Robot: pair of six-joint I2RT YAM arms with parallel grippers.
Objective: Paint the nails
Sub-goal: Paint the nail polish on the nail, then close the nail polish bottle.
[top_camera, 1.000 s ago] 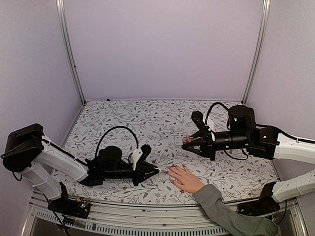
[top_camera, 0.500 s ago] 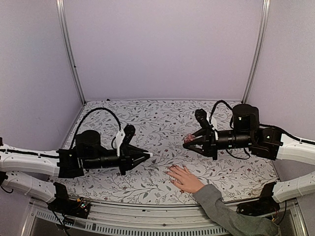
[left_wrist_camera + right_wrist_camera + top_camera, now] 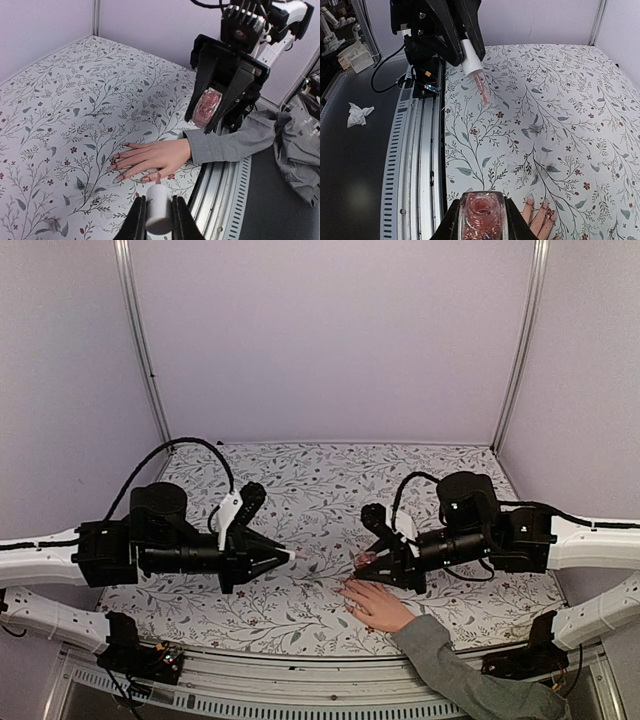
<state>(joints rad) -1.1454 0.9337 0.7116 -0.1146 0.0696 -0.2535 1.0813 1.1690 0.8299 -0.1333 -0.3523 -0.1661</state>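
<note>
The left gripper (image 3: 157, 214), clamped on a white-capped polish brush (image 3: 159, 207), has withdrawn from the light-skinned hand's small fingernails (image 3: 114, 161) while the right gripper (image 3: 482, 220), clamped on a pink glitter polish bottle (image 3: 482, 212), has advanced, so a re-dip appears imminent.

A rectangular worktop (image 3: 300, 480) fills the middle of the overhead view, covered edge to edge with a white cloth (image 3: 470, 595) printed with grey leafy sprigs and small dark-red flowers. One thing lies directly on it: a light-skinned human hand (image 3: 372, 602), palm down, at about 5 o'clock near the front edge. Its fingers are spread flat against the cloth and point towards 10 o'clock. The nails (image 3: 115, 161) are tiny at the fingertips. A grey sleeve (image 3: 440, 650) runs from the wrist off the worktop at 5 o'clock, crossing the slotted metal rail (image 3: 300, 685) along the front edge.
</note>
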